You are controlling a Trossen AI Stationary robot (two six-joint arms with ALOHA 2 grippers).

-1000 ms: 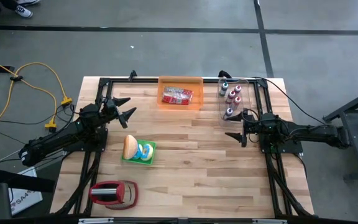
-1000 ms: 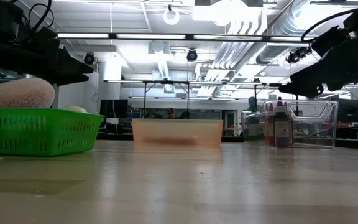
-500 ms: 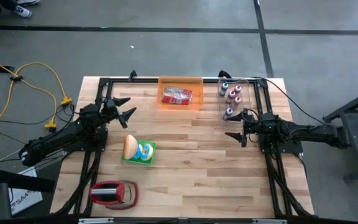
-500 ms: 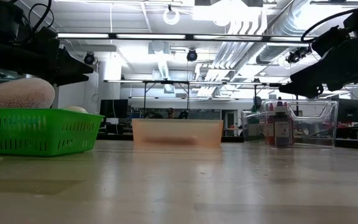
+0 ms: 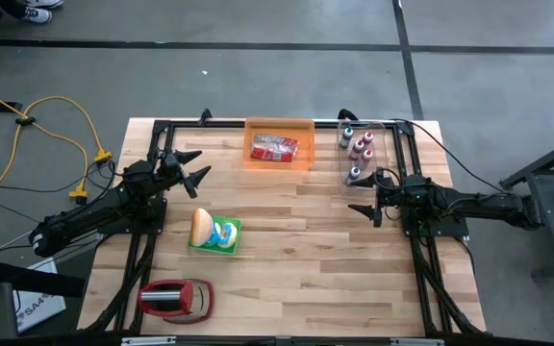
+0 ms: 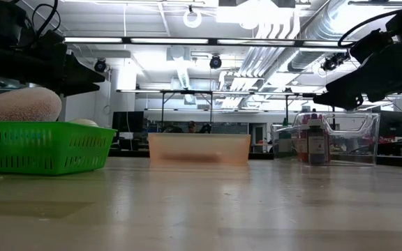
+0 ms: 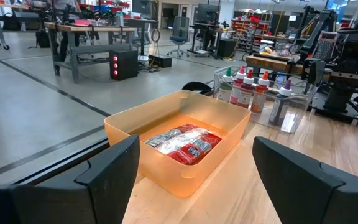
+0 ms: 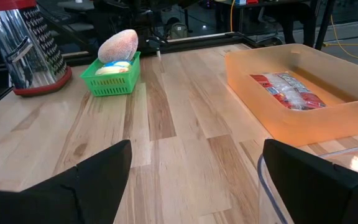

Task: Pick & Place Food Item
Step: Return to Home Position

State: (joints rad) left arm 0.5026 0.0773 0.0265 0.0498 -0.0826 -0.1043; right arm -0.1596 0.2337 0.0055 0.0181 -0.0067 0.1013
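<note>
A green basket (image 5: 214,235) stands left of the table's middle; a tan bread roll (image 5: 201,225) and a pale round food item (image 5: 224,233) lie in it, also seen in the right wrist view (image 8: 118,45). An orange bin (image 5: 279,144) at the far edge holds red-and-silver packets (image 7: 185,140). My left gripper (image 5: 192,165) hovers open at the left side, above the table, pointing toward the orange bin. My right gripper (image 5: 365,195) hovers open at the right side, pointing toward the table's left, with nothing between its fingers.
A clear bin (image 5: 362,152) with several small bottles stands at the far right, close to my right gripper. A red-based metal grater (image 5: 174,299) lies near the front left corner. Bare wood lies between the basket and the right arm.
</note>
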